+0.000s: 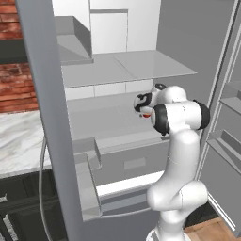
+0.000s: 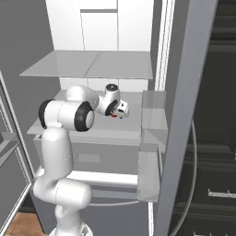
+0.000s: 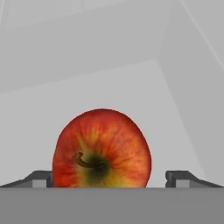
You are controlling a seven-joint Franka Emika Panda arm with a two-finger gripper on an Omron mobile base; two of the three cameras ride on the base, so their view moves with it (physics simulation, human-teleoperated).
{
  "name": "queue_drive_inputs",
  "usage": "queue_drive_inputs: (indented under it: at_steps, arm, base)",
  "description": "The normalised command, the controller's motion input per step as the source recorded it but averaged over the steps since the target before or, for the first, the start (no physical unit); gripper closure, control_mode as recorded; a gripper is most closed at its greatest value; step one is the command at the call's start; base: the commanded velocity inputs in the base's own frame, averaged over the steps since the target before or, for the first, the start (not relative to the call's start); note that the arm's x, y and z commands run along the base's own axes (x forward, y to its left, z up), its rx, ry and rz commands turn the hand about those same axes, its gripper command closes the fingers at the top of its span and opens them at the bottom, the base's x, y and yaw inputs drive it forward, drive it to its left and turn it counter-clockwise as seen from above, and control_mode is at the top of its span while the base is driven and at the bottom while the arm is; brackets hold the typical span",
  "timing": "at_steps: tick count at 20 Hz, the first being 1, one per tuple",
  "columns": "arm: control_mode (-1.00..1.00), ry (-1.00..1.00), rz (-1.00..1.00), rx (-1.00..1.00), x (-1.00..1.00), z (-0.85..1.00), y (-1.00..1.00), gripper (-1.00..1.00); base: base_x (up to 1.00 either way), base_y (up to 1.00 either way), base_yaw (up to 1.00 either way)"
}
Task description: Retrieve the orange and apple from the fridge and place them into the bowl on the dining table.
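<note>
Apple: seen close in the hand view, red with a yellow-green patch around a brown stem, resting on a grey shelf inside the fridge, whose doors stand open.
Pincer: spread wide, one dark tip at each side of the apple, the left tip at the fruit's edge and the right tip a little apart from it (contact cannot be told); nothing is pinched.
Arm: reached into the fridge at the middle shelf, as seen from both base views, with a small red patch of the apple just under the hand.
Step in hand: judged to be the approach for the grasp on the apple, with the lift not yet begun.
Next move: a closing of the tips on the widest part of the fruit is called for, centred so that the round body is not squeezed out sideways, then a withdrawal clear of the shelf above and the door bins.
Remaining work: carrying to the bowl on the dining table is judged still to be done.
Writing: no brand, label or lettering can be read on the fruit or the fridge.
</note>
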Motion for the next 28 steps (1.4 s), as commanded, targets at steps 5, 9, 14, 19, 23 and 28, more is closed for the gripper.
queue_drive_inputs:
  at_steps: [5,9,14,19,23,28]
  arm:
    - [-1.00,0.00,0.00,0.00,0.06,-0.22,0.00,-1.00]
    - [-1.00,0.00,0.00,0.00,0.05,-0.23,0.00,-1.00]
    - [-1.00,0.00,0.00,0.00,0.00,-0.38,0.00,1.00]
    - [-1.00,0.00,0.00,0.00,0.00,-0.27,0.00,1.00]
    - [-1.00,0.00,0.00,0.00,0.00,-0.02,0.00,1.00]
    - [-1.00,-0.01,0.01,0.00,-0.52,-0.01,0.00,1.00]
  base:
    - [0.00,0.00,0.00]
    - [0.00,0.00,0.00]
    - [0.00,0.00,0.00]
    - [0.00,0.00,0.00]
    - [0.00,0.00,0.00]
    - [0.00,0.00,0.00]
